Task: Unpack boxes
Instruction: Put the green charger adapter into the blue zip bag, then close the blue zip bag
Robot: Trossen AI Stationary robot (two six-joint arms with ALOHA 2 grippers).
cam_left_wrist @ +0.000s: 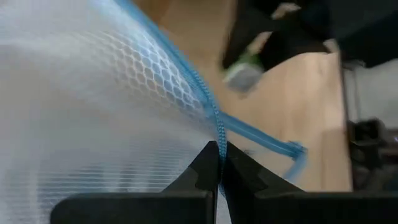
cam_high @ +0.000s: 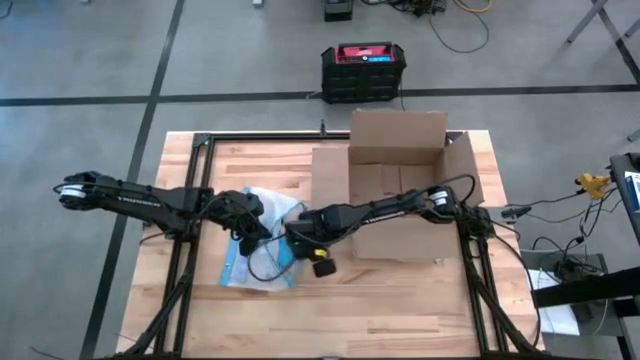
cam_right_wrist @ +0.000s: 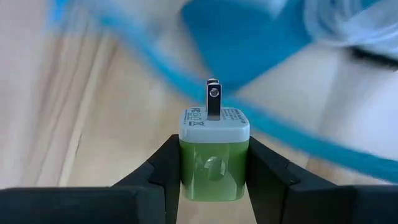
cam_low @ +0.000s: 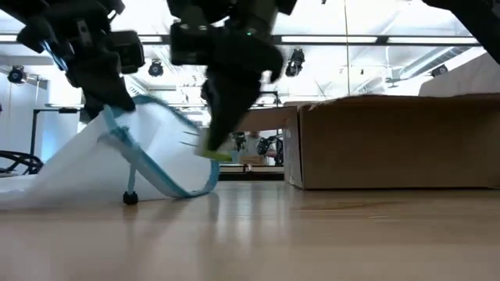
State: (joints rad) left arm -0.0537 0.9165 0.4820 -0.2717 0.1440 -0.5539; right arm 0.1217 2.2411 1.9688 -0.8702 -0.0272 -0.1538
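A pale butcher-block table (cam_high: pixel 400 300) stands on a grey concrete floor (cam_high: pixel 90 50) crossed by dark seam lines; the low view looks level over its wood grain into a bright room with ceiling light strips and spot lamps.

Nearest the front edge of the table, towards its left half, lies a clear bag (cam_high: pixel 258 255) with a blue zipper edge. The left gripper (cam_left_wrist: pixel 219 163) has its fingers pressed together on the blue zipper seam (cam_left_wrist: pixel 214 118) and holds that edge of the bag up off the wood, so that in the low view the bag (cam_low: pixel 101 168) slopes down to the table like a tent. Just beside it, the right gripper (cam_right_wrist: pixel 214 163) is clamped on a small green charger (cam_right_wrist: pixel 214 155) with a white top and metal prongs pointing away from the wrist; in the low view the charger (cam_low: pixel 212 153) hangs clear of the table next to the bag's blue rim.

Farther back, on the right half of the table, sits the brown box (cam_high: pixel 400 190), flaps spread open, its side wall upright in the low view (cam_low: pixel 391 144).

Beyond the table's far edge, on the floor, stands a black crate (cam_high: pixel 363 72) with a red top, and cables trail across the floor behind it.
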